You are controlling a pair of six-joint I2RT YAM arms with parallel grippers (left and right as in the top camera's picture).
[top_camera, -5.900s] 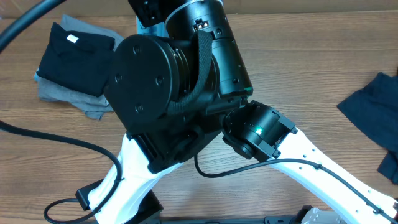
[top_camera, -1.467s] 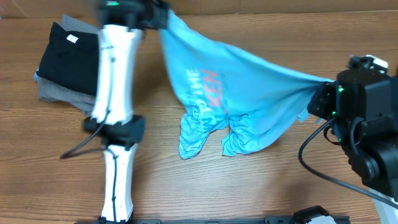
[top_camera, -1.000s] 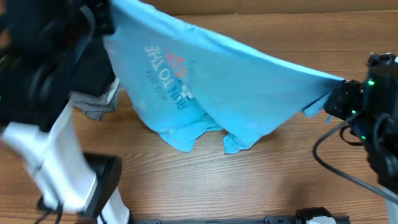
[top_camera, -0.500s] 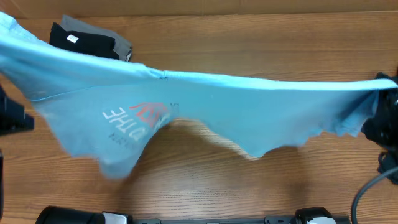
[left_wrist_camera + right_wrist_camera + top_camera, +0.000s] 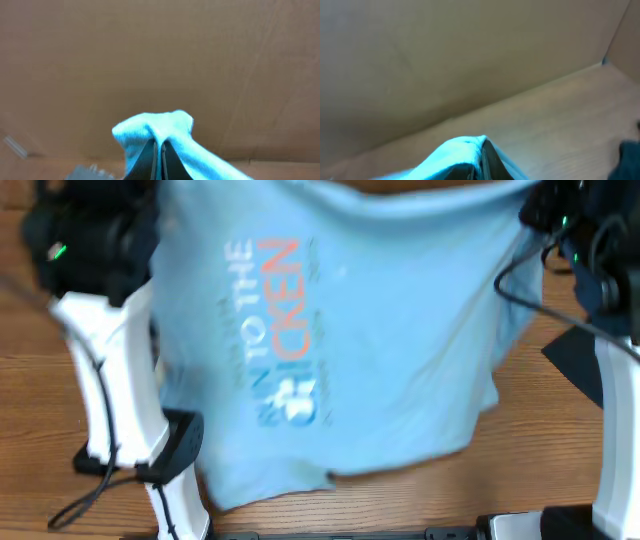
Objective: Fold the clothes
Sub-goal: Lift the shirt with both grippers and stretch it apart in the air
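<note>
The wooden counter [image 5: 40, 430] is showing only along the left edge and the bottom right of the overhead frame, because the light blue T-shirt [image 5: 330, 350] is hanging spread across the whole middle, from the top edge down to the lower left. Whether its bottom hem is touching the wood cannot be told.

The left arm [image 5: 110, 380] is standing along the left side of the frame and the right arm [image 5: 620, 410] along the right, each reaching to an upper corner of the shirt. A dark garment [image 5: 575, 365] is lying at the right edge, partly behind the right arm.

In the wrist views the left pincer [image 5: 159, 155] is clamping a bunched corner of blue cloth, and the right pincer [image 5: 480, 160] is doing the same, both facing a cardboard wall [image 5: 150, 50].

The printed lettering [image 5: 280, 330] is running sideways down the shirt's centre.

The step in hand looks like spreading the shirt flat before folding. To do it well, both arms should be lowering together, keeping the top edge taut and level, letting the hem land first so no crease is getting trapped, and steering clear of the dark garment.
</note>
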